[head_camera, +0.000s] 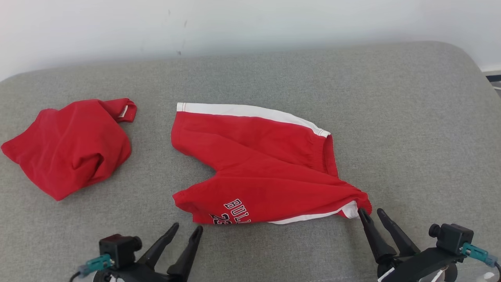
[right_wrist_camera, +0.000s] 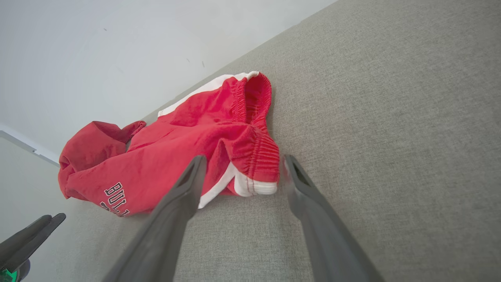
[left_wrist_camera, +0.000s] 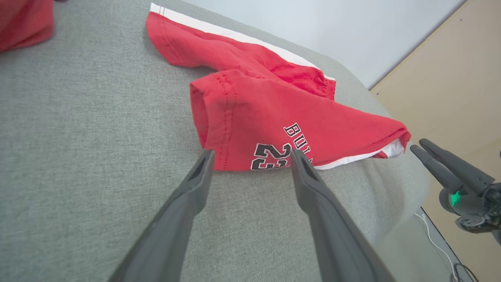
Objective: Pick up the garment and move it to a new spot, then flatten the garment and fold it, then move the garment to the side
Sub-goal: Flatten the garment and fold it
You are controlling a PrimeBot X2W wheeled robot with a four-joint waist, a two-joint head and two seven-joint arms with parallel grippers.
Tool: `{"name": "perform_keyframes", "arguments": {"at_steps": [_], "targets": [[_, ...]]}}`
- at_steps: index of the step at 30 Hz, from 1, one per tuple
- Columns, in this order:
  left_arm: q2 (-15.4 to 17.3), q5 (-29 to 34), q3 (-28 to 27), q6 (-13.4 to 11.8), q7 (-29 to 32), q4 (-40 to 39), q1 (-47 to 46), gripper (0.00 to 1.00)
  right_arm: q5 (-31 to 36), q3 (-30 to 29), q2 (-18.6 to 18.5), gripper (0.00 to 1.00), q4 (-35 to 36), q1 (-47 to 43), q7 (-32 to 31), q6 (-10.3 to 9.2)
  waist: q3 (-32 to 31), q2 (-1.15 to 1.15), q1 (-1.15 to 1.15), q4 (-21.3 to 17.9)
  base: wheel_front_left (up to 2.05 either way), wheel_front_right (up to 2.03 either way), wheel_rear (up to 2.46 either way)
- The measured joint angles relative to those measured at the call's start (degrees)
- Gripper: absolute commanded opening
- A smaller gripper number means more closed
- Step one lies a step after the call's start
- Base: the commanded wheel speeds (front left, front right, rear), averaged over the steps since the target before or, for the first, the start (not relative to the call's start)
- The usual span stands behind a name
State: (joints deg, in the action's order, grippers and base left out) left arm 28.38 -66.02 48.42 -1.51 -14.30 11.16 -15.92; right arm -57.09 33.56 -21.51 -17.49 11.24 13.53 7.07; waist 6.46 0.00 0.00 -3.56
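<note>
Shorts [head_camera: 258, 168]: red, white side stripes, black lettering on the near leg. They lie mid-cushion, nearer the front edge, partly spread. The legs point to the left side and the waistband [right_wrist_camera: 258, 172] is bunched toward the right. Rumpled, not yet flat.

Handling, by judgement: light, limp knit with no stiffness. It will sag and drag on the cushion's [head_camera: 391, 98] coarse weave. The elastic waistband and stitched leg hem [left_wrist_camera: 213, 117] are the thickest, surest places to pinch.

Right gripper [head_camera: 370, 212]: fingers spread, holding nothing, tips just short of the near waistband corner, which sits between them in the wrist view.

Left gripper [head_camera: 187, 227]: fingers likewise apart and empty, tips at the near leg's edge by the lettering.

Second red garment [head_camera: 70, 147]: crumpled heap near the left edge, well apart from the shorts.

Pale wall [head_camera: 235, 23] behind the back edge.
</note>
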Motion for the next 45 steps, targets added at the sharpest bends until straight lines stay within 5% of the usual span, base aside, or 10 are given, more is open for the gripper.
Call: {"name": "perform_keyframes", "arguments": {"at_steps": [17, 43, 44, 45], "targets": [[-3.9, 7.5, 5.8, 1.1, 1.7, 11.8, -7.2, 1.0, 4.2, 1.7, 2.2, 1.0, -3.2, 4.9, 0.2, -0.51, 4.0, 0.0, 0.01, -0.4, 0.0, 0.0, 0.0], [-10.5, 7.6, 6.3, 5.6, 2.6, 26.7, -12.6, 1.0, 5.7, 2.5, 3.8, 1.0, -6.9, 6.2, 0.7, -0.43, 4.5, 0.0, 0.0, -1.6, 0.0, 0.0, 0.0], [-10.6, 7.6, 6.4, 5.6, 2.6, 26.9, -12.8, 0.9, 5.7, 2.5, 3.8, 1.0, -7.0, 6.2, 0.7, -0.42, 4.5, 0.0, 0.0, -1.6, 0.0, 0.0, 0.0], [-10.7, 7.6, 6.3, 5.9, 2.5, 27.1, -13.0, 0.53, 5.7, 2.5, 3.8, 1.0, -7.1, 6.3, 0.7, -0.42, 4.5, 0.0, 0.0, -1.6, 0.0, 0.0, 0.0]]}}
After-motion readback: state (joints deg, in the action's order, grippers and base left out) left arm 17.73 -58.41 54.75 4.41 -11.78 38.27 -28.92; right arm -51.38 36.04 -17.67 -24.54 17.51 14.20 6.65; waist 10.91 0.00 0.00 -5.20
